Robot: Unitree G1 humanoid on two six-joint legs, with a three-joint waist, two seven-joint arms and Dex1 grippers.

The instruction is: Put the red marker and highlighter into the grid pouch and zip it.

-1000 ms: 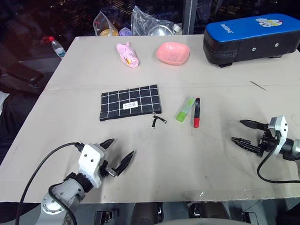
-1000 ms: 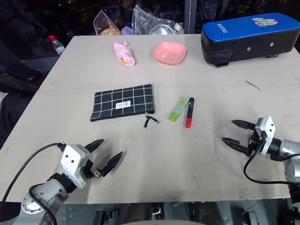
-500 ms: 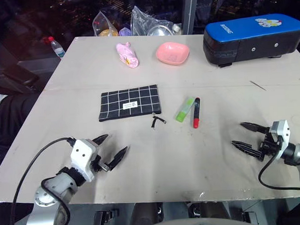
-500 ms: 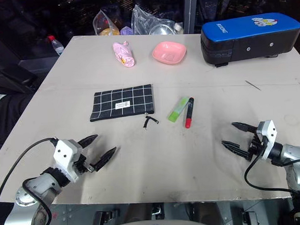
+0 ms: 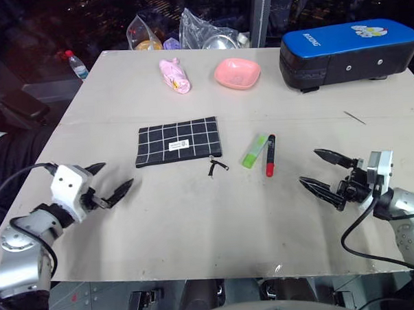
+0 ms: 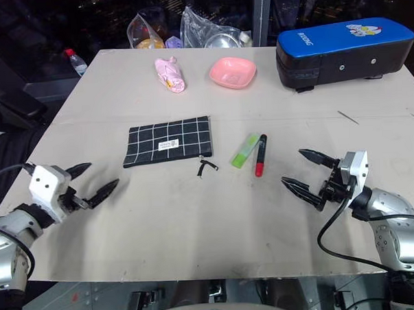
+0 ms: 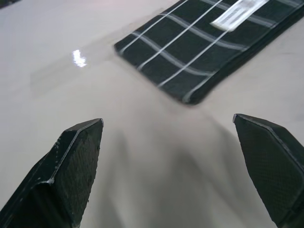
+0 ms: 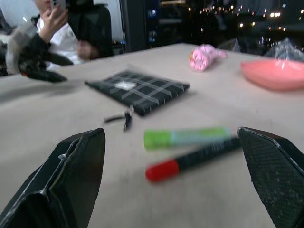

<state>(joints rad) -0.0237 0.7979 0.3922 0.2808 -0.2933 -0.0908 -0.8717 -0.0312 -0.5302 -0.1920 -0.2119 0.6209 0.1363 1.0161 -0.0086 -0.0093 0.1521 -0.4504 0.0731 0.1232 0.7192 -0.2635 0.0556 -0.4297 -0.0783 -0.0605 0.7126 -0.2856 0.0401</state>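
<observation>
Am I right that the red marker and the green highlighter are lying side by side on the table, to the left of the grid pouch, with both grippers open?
Not quite. The red marker and the highlighter lie side by side to the right of the grid pouch, not its left, as the left eye view shows. The left gripper and right gripper are indeed open.

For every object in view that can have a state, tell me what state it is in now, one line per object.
grid pouch: lying flat on the table, empty-looking, nothing put in yet.
red marker: lying on the table, capped, not held.
highlighter: lying beside the marker, not held.
pink bowl: upright, looks empty.
blue-and-black case: closed.
left gripper: open, empty.
right gripper: open, empty.
</observation>
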